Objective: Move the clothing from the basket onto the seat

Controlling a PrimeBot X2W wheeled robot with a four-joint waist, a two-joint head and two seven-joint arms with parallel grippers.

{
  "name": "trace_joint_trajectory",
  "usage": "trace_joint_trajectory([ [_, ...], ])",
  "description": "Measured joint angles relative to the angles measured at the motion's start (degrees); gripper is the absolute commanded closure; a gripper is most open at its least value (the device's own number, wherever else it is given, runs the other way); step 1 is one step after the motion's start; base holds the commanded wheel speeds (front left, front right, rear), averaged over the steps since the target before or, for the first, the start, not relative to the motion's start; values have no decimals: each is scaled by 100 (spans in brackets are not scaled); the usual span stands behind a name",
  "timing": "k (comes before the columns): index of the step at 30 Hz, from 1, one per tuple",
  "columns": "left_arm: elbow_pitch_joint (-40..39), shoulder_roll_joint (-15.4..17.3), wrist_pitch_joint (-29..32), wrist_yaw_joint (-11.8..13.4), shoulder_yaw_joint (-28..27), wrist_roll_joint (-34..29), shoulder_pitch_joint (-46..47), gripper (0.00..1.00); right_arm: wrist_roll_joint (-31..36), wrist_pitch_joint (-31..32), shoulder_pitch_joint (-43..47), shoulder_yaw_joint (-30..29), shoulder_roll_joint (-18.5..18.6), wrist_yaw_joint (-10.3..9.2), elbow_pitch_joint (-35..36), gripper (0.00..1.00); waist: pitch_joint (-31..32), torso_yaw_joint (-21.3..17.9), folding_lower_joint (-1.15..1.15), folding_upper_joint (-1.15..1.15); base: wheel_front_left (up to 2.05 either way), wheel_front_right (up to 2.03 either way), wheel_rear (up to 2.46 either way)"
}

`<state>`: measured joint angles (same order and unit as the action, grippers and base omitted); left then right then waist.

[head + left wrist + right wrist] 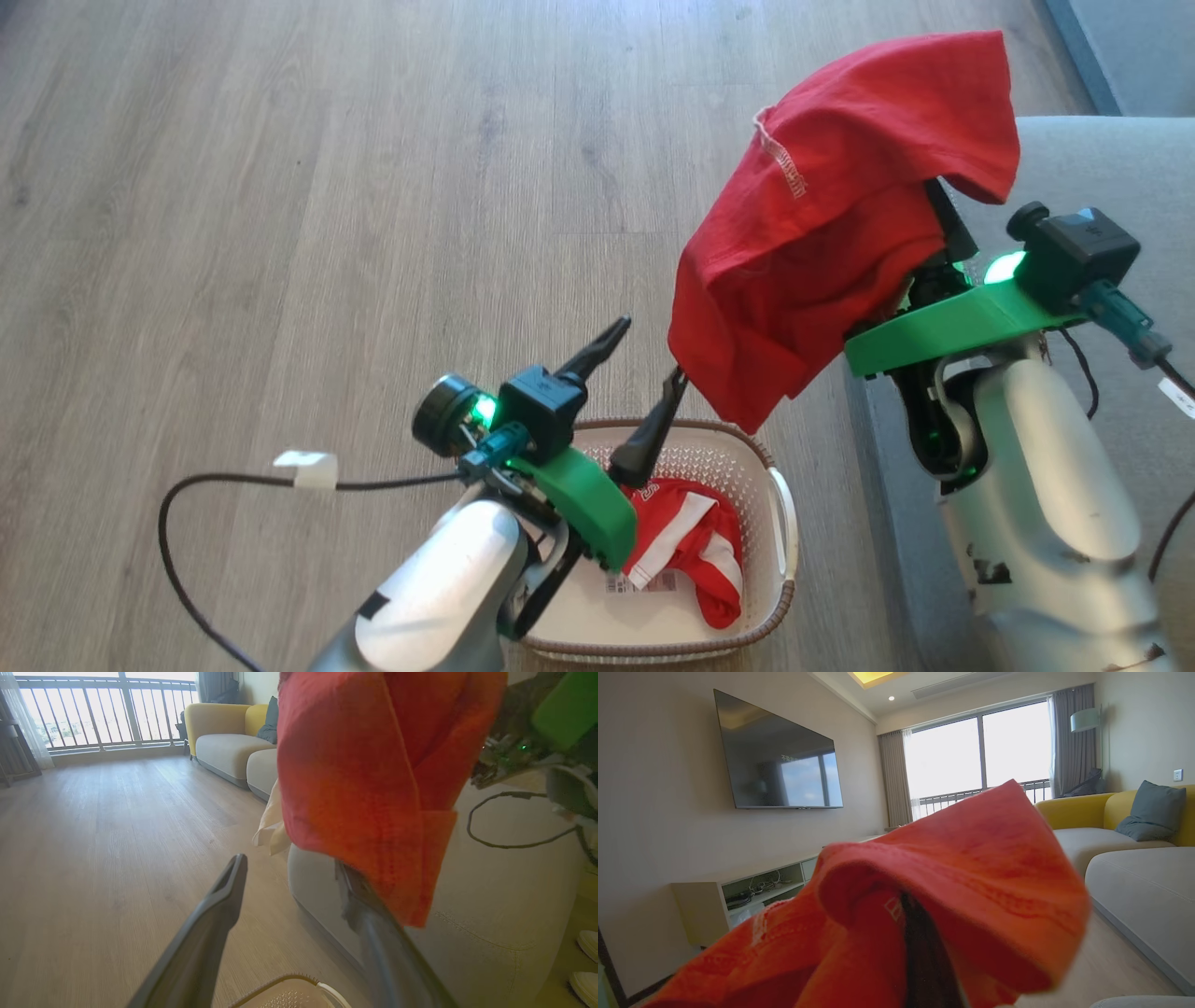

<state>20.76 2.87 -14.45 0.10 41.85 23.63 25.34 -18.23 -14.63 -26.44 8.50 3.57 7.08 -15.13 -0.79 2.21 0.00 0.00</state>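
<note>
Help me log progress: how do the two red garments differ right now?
The plain red garment hangs in the air from the right gripper, spread wide; the striped garment lies crumpled in the basket. The plain red garment is one colour; the striped garment has white panels. Both are soft red fabric, and neither lies on the seat.

The soft plain red cloth garment (840, 215) is covering the right gripper (948, 219), so its fingertips are hiding. The pale left arm (439, 597) is blocking part of the small cream plastic basket (728, 462), and the bottom edge is cutting it off. The letters on the red-and-white striped cloth garment (691, 546) are looking too small to read. The big grey cloth seat (1102, 168) is running off the right edge.
</note>
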Motion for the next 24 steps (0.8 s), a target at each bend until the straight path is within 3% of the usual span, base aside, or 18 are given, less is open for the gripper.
trace_joint_trajectory([
  [6, 46, 2, 0, -218, 88, -77, -414, 0, 1, 0, 3, -126, 0, 0, 15, 100, 5, -43, 0, 0, 0, 0, 0],
  [16, -179, 8, 0, -229, 10, -121, -758, 0, 182, 0, 28, -509, -2, 0, 71, 100, -20, -292, 0, 0, 0, 0, 0],
  [24, -310, 8, 0, -244, -47, -154, -760, 0, 371, 0, 262, -862, -7, 0, 108, 100, -33, -738, 0, 0, 0, 0, 0],
])
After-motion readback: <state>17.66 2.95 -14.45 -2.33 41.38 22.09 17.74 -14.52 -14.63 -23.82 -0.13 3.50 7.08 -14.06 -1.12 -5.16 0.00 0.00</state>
